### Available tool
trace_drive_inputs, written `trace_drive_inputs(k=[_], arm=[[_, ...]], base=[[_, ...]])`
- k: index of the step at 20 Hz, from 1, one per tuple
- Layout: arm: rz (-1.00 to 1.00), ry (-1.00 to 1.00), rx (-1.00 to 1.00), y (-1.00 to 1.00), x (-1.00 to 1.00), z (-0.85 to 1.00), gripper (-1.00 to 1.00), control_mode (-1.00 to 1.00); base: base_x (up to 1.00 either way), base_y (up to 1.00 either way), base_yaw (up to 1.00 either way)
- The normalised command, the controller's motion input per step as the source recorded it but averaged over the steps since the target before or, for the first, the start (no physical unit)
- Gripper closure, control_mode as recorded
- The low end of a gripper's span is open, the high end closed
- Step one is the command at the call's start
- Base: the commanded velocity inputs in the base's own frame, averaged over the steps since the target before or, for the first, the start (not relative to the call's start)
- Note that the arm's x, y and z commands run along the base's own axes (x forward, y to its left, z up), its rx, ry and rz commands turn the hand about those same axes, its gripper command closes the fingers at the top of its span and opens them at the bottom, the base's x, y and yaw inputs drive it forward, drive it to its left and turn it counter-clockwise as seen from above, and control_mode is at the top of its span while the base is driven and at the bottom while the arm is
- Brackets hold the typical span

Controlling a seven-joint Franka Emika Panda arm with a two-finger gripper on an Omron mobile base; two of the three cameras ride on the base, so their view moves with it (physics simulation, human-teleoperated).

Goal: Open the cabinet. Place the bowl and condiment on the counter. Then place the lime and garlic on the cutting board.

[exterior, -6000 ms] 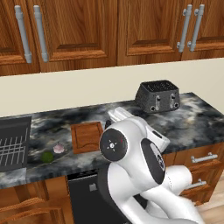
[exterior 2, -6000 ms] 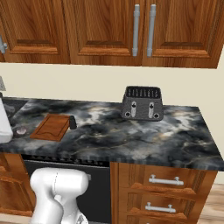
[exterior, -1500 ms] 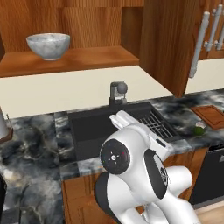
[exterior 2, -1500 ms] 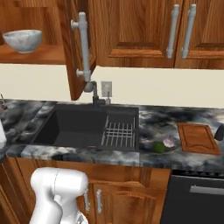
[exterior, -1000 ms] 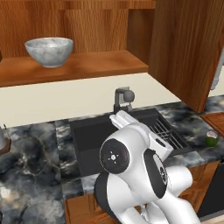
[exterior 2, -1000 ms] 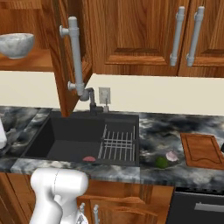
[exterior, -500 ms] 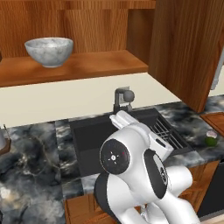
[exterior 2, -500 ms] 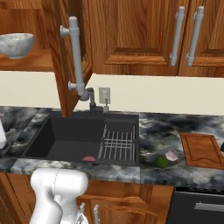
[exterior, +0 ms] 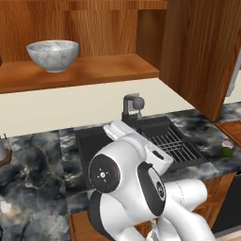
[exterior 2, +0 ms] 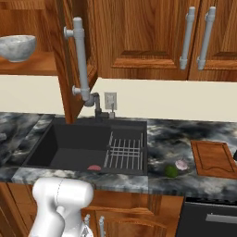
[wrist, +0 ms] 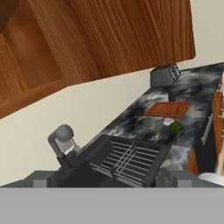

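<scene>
We saw the bowl [exterior: 52,54] up on the open cabinet's shelf [exterior: 94,70], high and to the left above our arm [exterior: 136,183]; whether the jaws were apart, we couldn't tell.

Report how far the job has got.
Done: the cabinet stands open. In hand: nothing visibly. Left: the bowl sits on the cabinet shelf, not on the counter. The lime and garlic lie on the counter beside the cutting board, not on it.
</scene>
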Motion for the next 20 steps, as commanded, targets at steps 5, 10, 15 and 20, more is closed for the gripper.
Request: trace_drive_inputs(k=[5, 10, 15, 20], arm=[[0.00, 0.05, -0.03, 0.31, 0.00, 0.28, -1.00, -1.00], [0.01, 0.02, 0.10, -0.04, -0.01, 0.21, -1.00, -1.00], [0.01, 0.00, 0.15, -0.05, -0.09, 0.07, -1.00, -1.00], [0.00, -0.02, 0.15, 0.01, -0.11, 0.01, -1.00, -1.00]], base=[[0.00, 0.00, 0.00], [0.00, 0.00, 0.00], [0.00, 0.00, 0.00], [0.00, 0.00, 0.00]])
